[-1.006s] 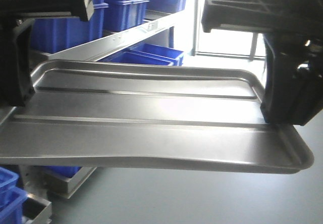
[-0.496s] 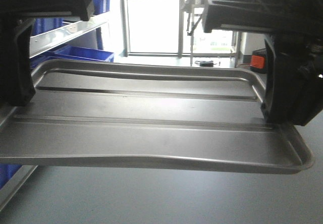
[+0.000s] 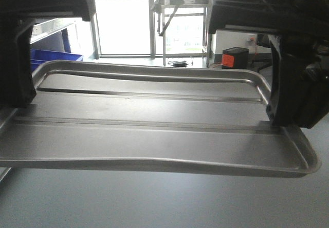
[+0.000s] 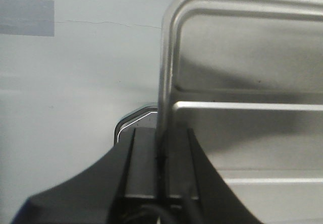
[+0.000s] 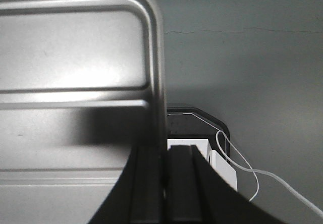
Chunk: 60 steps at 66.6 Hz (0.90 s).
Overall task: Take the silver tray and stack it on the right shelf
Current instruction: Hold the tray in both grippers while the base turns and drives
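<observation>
**Tray aloft, pinched at both short rims**

The silver tray [image 3: 154, 135] hangs level in mid-air over the grey floor [image 3: 154, 202], carried between both arms; left gripper [image 4: 161, 146] is nearly closed, fingers clamped on the left rim; right gripper [image 5: 164, 158] likewise nips the right rim. It looks like thin, stiff sheet metal, light but slick; edge grips could slip or tilt it, so both rims want even pressure.

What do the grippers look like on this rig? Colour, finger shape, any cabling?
Both the left gripper and right gripper are matte black, with flat, slab-like parallel fingers flaring into a broad curved body. In the front view, the mounts above them look angular and ribbed. A thin white cable loops from a white block beside the right one. No markings are visible.
</observation>
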Each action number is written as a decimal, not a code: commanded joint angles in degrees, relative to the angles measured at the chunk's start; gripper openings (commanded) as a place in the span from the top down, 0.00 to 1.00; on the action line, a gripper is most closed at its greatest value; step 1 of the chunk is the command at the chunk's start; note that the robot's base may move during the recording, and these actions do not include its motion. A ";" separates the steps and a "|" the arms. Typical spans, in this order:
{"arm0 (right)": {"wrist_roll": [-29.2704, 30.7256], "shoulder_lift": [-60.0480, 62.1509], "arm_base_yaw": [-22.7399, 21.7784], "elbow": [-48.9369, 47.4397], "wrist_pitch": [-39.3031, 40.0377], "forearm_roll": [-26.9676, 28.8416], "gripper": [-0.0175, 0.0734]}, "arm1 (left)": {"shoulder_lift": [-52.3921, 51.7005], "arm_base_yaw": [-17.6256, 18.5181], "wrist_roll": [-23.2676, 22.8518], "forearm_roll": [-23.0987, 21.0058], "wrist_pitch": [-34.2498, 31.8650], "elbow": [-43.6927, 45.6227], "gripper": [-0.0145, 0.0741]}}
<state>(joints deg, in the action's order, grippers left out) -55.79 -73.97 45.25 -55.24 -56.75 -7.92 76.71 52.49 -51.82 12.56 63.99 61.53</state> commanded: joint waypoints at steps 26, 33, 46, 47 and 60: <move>-0.38 1.71 0.13 -1.72 3.35 -0.04 0.75 | -1.85 0.47 0.11 -0.58 -2.20 1.57 0.95; -0.38 1.71 0.13 -1.72 3.35 -0.04 0.75 | -1.85 0.47 0.11 -0.58 -2.20 1.57 0.95; -0.38 1.71 0.13 -1.72 3.35 -0.04 0.75 | -1.85 0.47 0.11 -0.58 -2.08 1.57 0.95; -0.38 1.71 0.13 -1.72 3.35 -0.04 0.75 | -1.85 0.47 0.11 -0.58 -2.08 1.57 0.95; -0.38 1.71 0.13 -1.72 3.35 -0.04 0.75 | -1.85 0.47 0.11 -0.58 -0.04 1.57 0.95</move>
<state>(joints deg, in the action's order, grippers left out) -55.89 -73.97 45.25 -55.24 -56.84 -7.92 76.71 52.49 -51.82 12.35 64.81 61.53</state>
